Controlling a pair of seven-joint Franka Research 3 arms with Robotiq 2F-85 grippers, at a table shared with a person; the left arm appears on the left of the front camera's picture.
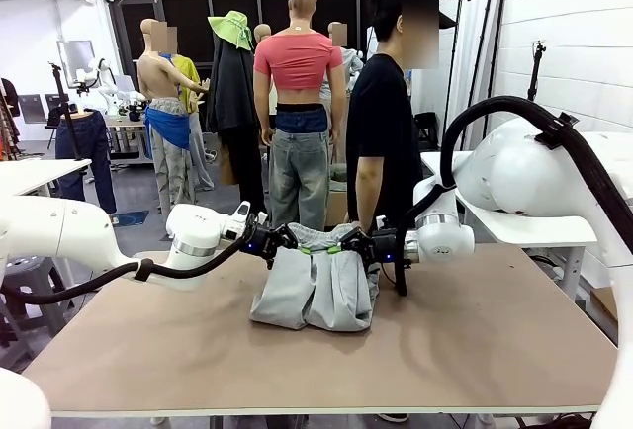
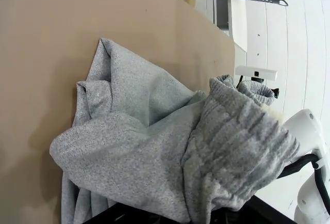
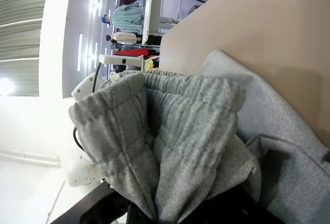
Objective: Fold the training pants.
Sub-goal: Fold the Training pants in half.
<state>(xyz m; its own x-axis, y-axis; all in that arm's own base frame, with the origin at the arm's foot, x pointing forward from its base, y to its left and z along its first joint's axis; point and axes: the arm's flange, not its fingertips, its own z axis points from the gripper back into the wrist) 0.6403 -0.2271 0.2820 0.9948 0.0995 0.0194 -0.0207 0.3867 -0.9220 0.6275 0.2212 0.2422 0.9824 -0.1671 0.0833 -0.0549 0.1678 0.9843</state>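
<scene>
Both the left hand (image 1: 284, 239) and right hand (image 1: 354, 243) are clamped on the waistband of the training pants (image 1: 315, 286), which look soft, light and droopy, best gripped at that thick elastic.

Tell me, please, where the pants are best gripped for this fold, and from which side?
Grip the pants at the gathered waistband, one corner per gripper, each coming in from its own side. The band is thick and ribbed, so it bunches firmly. The left gripper and right gripper are already shut on it, with the legs hanging to the table.
</scene>
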